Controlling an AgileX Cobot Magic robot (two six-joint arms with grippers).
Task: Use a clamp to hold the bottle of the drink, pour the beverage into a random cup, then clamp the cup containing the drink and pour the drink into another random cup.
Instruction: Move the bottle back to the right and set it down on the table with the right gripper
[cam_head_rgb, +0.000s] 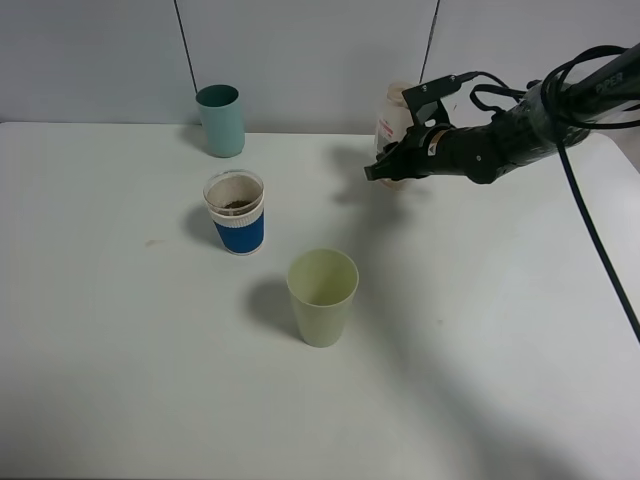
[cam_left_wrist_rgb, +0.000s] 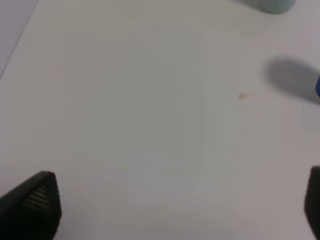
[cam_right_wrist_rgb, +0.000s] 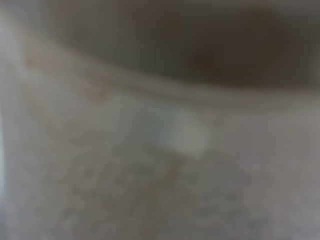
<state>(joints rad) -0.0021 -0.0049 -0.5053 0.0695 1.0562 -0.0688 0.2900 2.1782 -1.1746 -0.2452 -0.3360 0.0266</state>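
Blur fills the right wrist view: something pale, with a darker band across it, sits too close to the lens to make out, and none of the fingers show there. From the high camera the right pincer (cam_head_rgb: 385, 170) is closed on the lower body of the bottle of the drink (cam_head_rgb: 397, 112), which is roughly upright with its neck beside the wrist camera. The bottle's base shows just below the pincer, but I cannot tell whether it rests on the table (cam_head_rgb: 480, 330) or hangs just clear of it. Out beyond that pincer's fingertips, well apart, stands the blue-and-white cup (cam_head_rgb: 235, 215) with dark beverage (cam_head_rgb: 237, 206) inside. Farther beyond the tips and nearer the wall (cam_head_rgb: 300, 50) is the teal cup (cam_head_rgb: 221, 120). The pale green cup (cam_head_rgb: 322, 297) stands off to the pincer's side, toward the table's near edge. The left pincer (cam_left_wrist_rgb: 175, 210) is out of the high view. Its own camera catches only two black fingertips (cam_left_wrist_rgb: 32, 205) at the frame's corners, spread wide with nothing between them, and a small tan stain (cam_left_wrist_rgb: 245, 95) on the tabletop ahead of them. The teal cup's base and a blue sliver of the other cup are cut off at that frame's edges. Table white and matte; wall pale grey, with thin black cables (cam_head_rgb: 186, 45) running down it.
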